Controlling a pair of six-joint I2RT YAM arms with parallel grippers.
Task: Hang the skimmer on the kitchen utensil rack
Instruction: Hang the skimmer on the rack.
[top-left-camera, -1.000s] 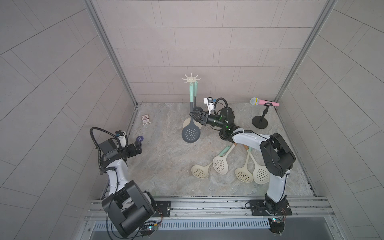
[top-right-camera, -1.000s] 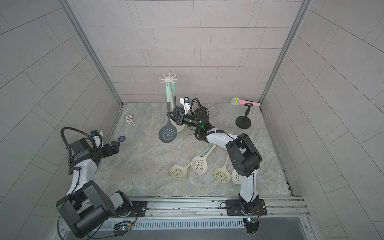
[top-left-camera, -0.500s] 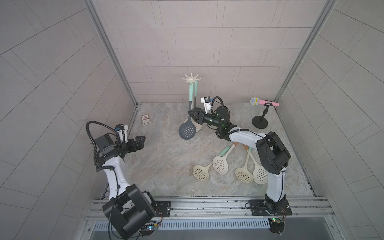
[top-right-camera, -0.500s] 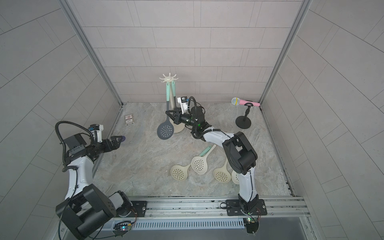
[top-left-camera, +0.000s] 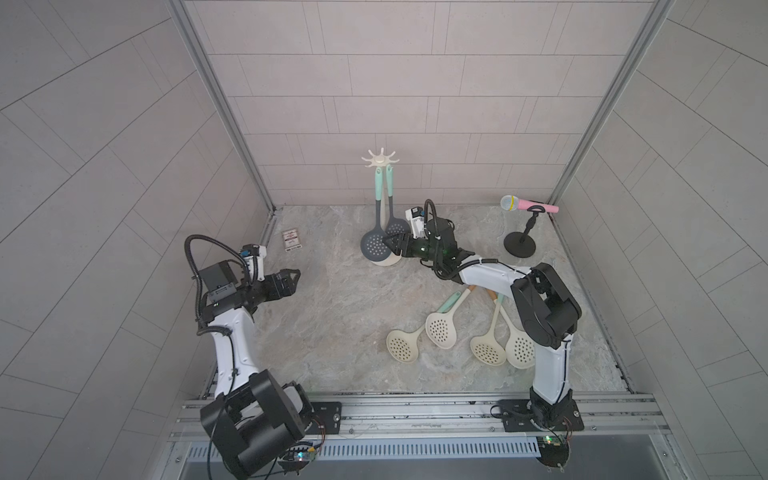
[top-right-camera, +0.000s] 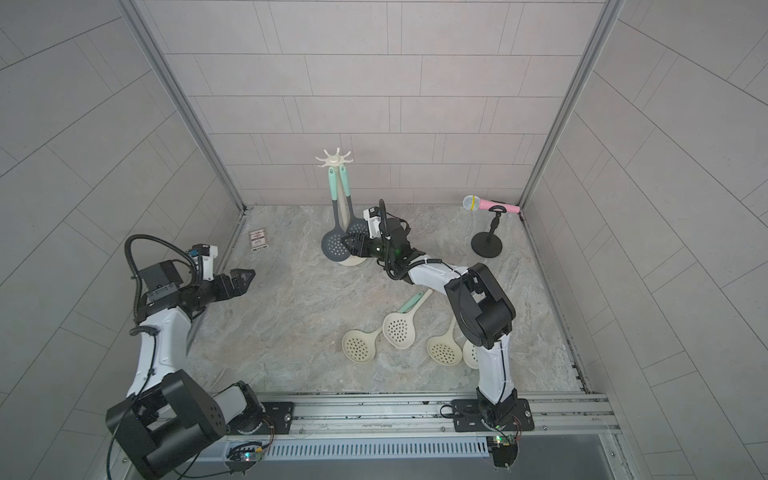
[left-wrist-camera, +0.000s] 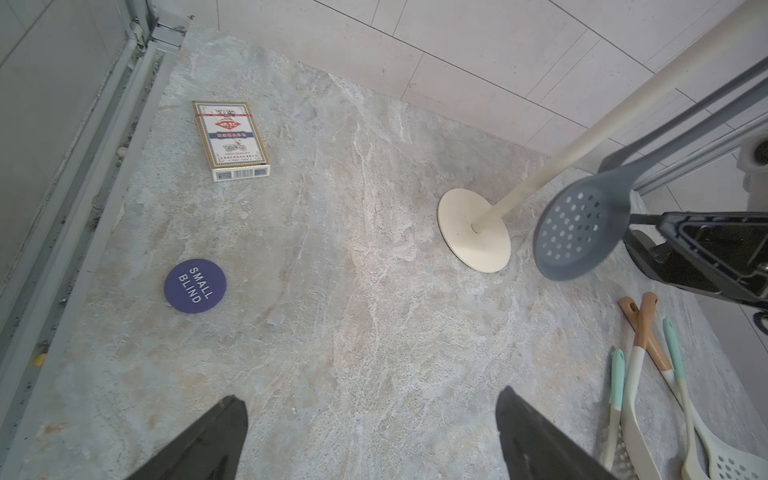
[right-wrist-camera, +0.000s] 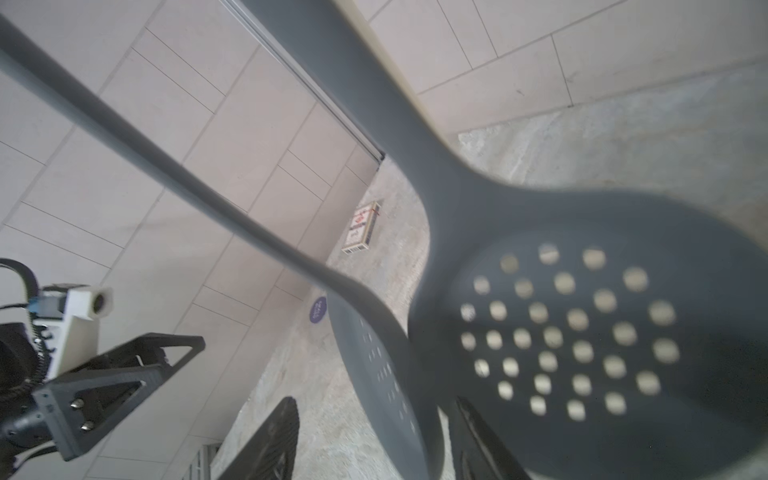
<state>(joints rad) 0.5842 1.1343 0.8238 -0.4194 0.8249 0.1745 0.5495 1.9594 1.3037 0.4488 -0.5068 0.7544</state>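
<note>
The dark grey holey skimmer w/ mint handle (top-left-camera: 376, 248) is hanging on the tall cream rack w/ a star of hooks (top-left-camera: 380, 158), beside another grey skimmer (top-left-camera: 397, 226). The right hand (top-left-camera: 392, 243) is sitting right at its bowl, fingers partway apart, squeezing nothing. The left hand (top-left-camera: 296, 277) is hovering far off, wide open & empty. Risk: hand backing out crooked & bumping the bowl, skimmer swinging off its hook, or thin rack tipping.

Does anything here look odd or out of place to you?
Yes: among the slotted spoons, a pink microphone on its black stand, a box of playing cards and a purple poker chip share the table. None of them is kitchenware.
</note>
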